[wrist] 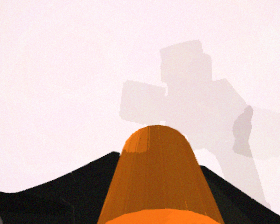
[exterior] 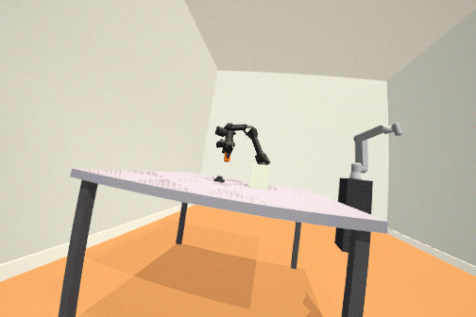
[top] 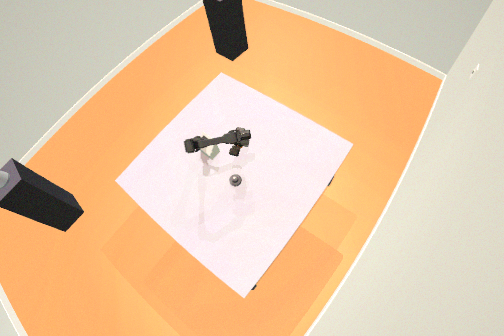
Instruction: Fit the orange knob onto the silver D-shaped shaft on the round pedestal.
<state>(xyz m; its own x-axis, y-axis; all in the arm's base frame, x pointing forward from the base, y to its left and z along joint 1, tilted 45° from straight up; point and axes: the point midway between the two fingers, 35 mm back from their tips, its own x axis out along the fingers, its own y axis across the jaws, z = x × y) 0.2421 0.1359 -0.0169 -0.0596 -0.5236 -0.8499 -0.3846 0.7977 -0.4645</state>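
The orange knob (exterior: 225,158) (wrist: 158,187) is held between the fingers of my gripper (exterior: 228,154) (wrist: 156,167), which is shut on it. It hangs well above the table, with its hole hidden from view. The round dark pedestal (top: 231,183) (exterior: 219,179) stands on the table, with the small silver shaft (top: 235,178) at its centre. In the top view the gripper is above and a little away from the pedestal, towards the top of the picture. A dark edge, likely the pedestal's, shows at the wrist view's right border. The shaft's flat side is too small to make out.
The arm stands on a pale block (top: 212,151) (exterior: 260,176) on the pale table (top: 280,158) (exterior: 293,203). Grey arms on black pillars (top: 227,23) (top: 40,198) (exterior: 356,196) stand off the table. The arm's shadows fall across the table top.
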